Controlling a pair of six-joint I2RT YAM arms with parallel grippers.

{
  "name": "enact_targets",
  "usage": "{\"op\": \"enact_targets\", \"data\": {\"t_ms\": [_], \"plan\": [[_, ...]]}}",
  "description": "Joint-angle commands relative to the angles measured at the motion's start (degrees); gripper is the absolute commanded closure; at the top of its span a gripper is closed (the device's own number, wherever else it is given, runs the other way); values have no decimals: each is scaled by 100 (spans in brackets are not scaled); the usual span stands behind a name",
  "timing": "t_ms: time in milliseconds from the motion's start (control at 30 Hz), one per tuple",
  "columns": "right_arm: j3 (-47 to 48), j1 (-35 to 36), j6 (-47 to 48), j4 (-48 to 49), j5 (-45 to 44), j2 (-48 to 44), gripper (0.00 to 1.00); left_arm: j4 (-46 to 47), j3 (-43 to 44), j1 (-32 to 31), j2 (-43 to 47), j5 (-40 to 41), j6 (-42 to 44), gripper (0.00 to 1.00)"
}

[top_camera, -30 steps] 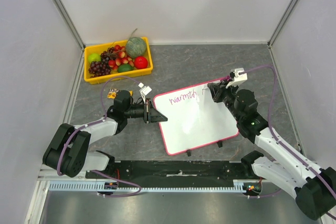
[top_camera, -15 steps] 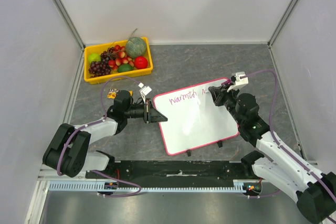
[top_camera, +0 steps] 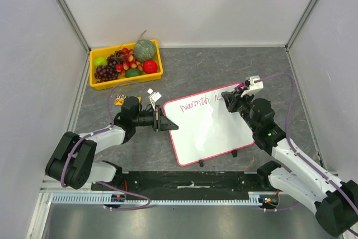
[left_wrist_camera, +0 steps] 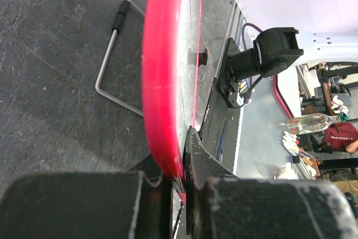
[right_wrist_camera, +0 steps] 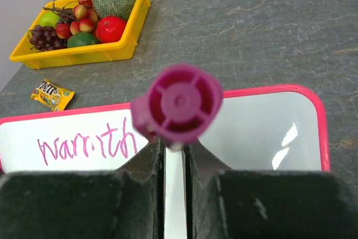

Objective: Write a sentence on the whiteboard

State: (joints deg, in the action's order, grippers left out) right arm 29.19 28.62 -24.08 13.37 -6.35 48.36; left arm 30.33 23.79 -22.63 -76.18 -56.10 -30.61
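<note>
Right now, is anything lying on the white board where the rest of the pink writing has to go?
Nothing visible. The glossy white board with the pink-red rim is bare below the magenta word "warmth" and the new letter begun after it. The right claw holds a magenta marker over it; the left claw only pinches the rim's edge.

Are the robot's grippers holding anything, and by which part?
The left gripper pinches the whiteboard by its pink rim. The right gripper holds a marker by its barrel.

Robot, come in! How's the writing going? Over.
Left hand shut on whiteboard rim. Right hand shut on magenta marker. Sentence so far: "warmth", next word begun. Nothing in the way.
</note>
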Motion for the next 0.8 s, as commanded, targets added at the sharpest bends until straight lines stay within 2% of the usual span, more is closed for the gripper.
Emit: {"op": "enact_targets", "data": {"t_ms": [0,767], "plan": [[183,-32,43,-54,-226,235,100,-132,-173,-118,-28,318,1224,98],[359,-41,-80,272,-209,385,100,-132,-155,-118,-55,284,1224,98]]}}
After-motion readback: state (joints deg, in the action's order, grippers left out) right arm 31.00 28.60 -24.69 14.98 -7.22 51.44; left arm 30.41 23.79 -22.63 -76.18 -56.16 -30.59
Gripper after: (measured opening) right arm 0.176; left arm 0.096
